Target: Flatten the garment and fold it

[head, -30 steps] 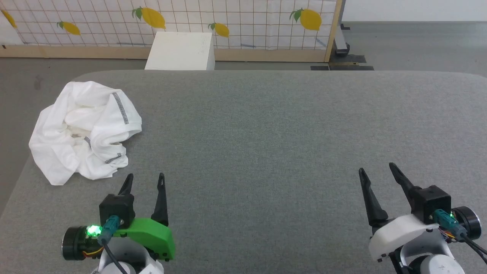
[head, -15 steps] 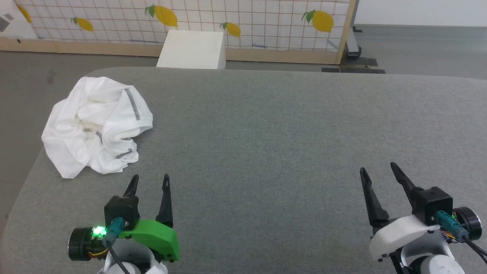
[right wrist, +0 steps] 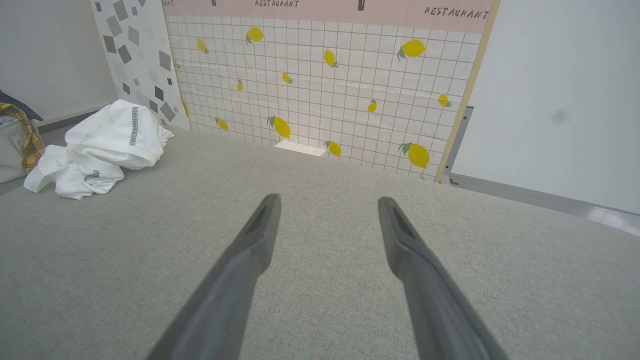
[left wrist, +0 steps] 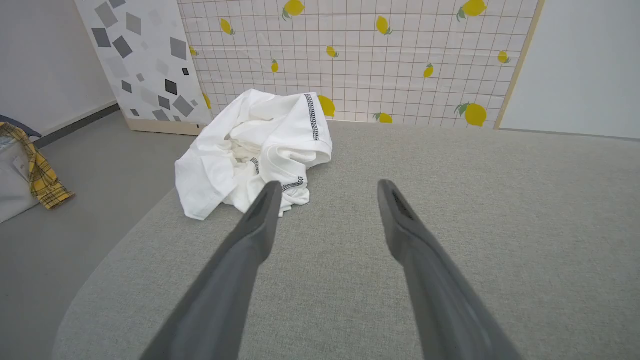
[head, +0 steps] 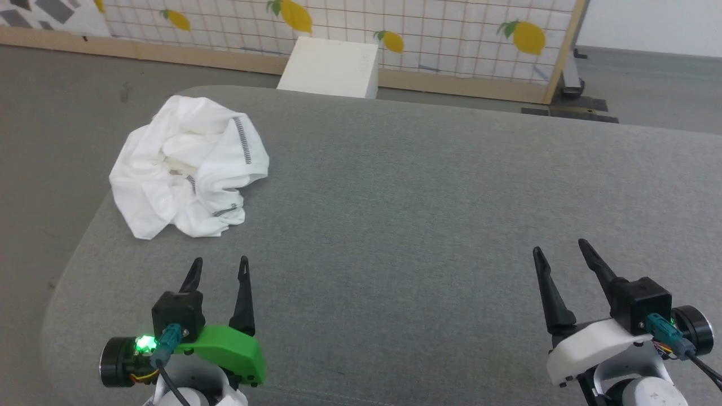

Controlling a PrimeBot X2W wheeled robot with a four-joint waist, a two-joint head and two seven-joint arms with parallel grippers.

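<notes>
The garment (head: pixel 189 163), a white shirt with dark zigzag stitching, lies crumpled in a heap at the far left corner of the grey table (head: pixel 428 203). The left wrist view has the garment (left wrist: pixel 255 150) just beyond and left of my fingers, and the right wrist view has the garment (right wrist: pixel 100 147) far off to the left. My left gripper (head: pixel 219 268) hovers open near the front left, a short way before the heap, holding nothing. At the front right my right gripper (head: pixel 558 248) is open too, far from the cloth. The logo patch is hidden.
A white box (head: pixel 333 67) stands on the floor behind the table, before a lemon-print screen (head: pixel 428 34). The table's left edge (head: pixel 73 265) runs close beside the garment. A yellow plaid cloth (left wrist: pixel 37 170) lies on the floor at the left.
The whole head view has shifted, so the camera turned left: garment and box now sit further right in the picture. Both grippers keep their places, open as before.
</notes>
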